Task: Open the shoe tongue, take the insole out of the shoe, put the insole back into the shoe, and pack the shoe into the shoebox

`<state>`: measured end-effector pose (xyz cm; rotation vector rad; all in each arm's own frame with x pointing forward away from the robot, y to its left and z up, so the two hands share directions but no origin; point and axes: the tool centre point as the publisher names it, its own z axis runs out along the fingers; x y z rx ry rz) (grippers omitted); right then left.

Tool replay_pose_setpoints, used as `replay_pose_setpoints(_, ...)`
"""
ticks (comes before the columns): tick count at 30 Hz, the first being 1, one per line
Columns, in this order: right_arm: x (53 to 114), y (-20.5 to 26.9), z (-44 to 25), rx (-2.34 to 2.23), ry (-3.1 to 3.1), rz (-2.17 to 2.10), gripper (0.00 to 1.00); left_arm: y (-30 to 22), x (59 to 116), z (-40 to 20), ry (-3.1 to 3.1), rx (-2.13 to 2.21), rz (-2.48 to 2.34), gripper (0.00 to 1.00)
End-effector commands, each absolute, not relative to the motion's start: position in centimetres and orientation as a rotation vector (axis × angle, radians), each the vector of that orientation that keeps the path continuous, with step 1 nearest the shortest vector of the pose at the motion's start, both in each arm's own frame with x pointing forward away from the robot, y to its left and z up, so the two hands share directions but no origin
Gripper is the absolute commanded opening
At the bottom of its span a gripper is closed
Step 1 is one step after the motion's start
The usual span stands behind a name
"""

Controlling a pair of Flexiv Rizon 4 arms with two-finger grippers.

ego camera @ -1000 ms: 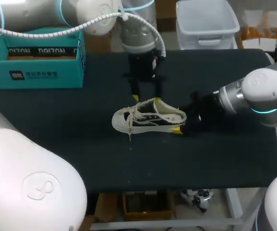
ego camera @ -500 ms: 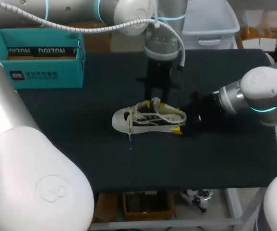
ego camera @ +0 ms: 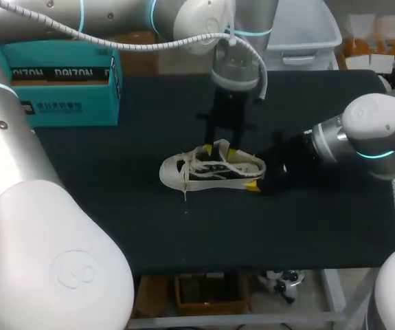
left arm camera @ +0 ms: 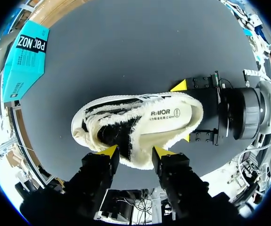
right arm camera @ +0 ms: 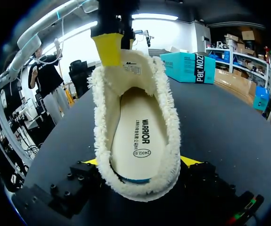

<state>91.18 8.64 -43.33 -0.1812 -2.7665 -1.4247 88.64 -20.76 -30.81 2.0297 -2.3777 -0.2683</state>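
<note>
The left claw (ego camera: pixel 222 146) is shifting rightward over the black-and-white fleece-lined sneaker (ego camera: pixel 211 168) lying mid-way across the black desk (ego camera: pixel 115 206). It is now straddling the cream fleecy tongue (ego camera: pixel 217 147), and I cannot tell whether it is clenched. The right claw (ego camera: pixel 255 173) is grasping the heel, so tongue-opening is likely beginning.

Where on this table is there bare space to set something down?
Bare table: the strip between shoe and near edge, and the stretch between shoebox and shoe. Crowded around the shoe: left end effector at its tongue, right end effector at its heel.
</note>
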Motion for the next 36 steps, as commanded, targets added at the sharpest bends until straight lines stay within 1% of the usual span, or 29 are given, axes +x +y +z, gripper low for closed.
replay_pose_setpoints(1, 91.1, 8.5, -44.4, -0.178, -2.763, -1.43, 0.0, -20.9, 89.1, -31.6, -2.378, 2.031, -0.286, 0.44)
replay_pose_setpoints(2, 91.1, 8.5, -44.4, -0.178, -2.763, -1.43, 0.0, -20.8, 89.2, -31.7, -2.378, 2.041, -0.285, 0.43)
replay_pose_setpoints(3, 91.1, 8.5, -44.4, -0.178, -2.763, -1.43, 0.0, -20.7, 89.3, -31.7, -2.377, 2.05, -0.28, 0.34)
replay_pose_setpoints(5, 91.1, 8.5, -44.4, -0.178, -2.763, -1.43, 0.0, -20.5, 89.4, -31.6, -2.374, 2.05, -0.277, 0.25)
replay_pose_setpoints(6, 91.1, 8.5, -44.4, -0.178, -2.763, -1.43, 0.0, -20.4, 89.4, -31.6, -2.373, 2.049, -0.275, 0.25)
replay_pose_setpoints(7, 91.1, 8.5, -44.4, -0.178, -2.763, -1.43, 0.0, -20.4, 89.4, -31.6, -2.373, 2.049, -0.275, 0.09)
replay_pose_setpoints(8, 91.1, 8.5, -44.4, -0.178, -2.763, -1.43, 0.0, -20.3, 89.4, -31.5, -2.378, 2.043, -0.275, 0.0)
replay_pose_setpoints(19, 91.1, 8.5, -44.4, -0.178, -2.763, -1.43, 0.0, -17.9, 88.4, -30.1, -2.407, 1.987, -0.18, 0.0)
replay_pose_setpoints(27, 91.1, 8.5, -44.4, -0.178, -2.763, -1.43, 0.0, -13.2, 88.8, -28.6, -2.303, 1.934, 0.067, 0.0)
replay_pose_setpoints(33, 91.1, 8.5, -44.4, -0.178, -2.763, -1.43, 0.0, -10.0, 89.5, -29.3, -2.208, 1.912, 0.213, 0.0)
replay_pose_setpoints(36, 91.1, 8.5, -44.4, -0.178, -2.763, -1.43, 0.0, -9.3, 90.1, -30.0, -2.182, 1.902, 0.232, 0.0)
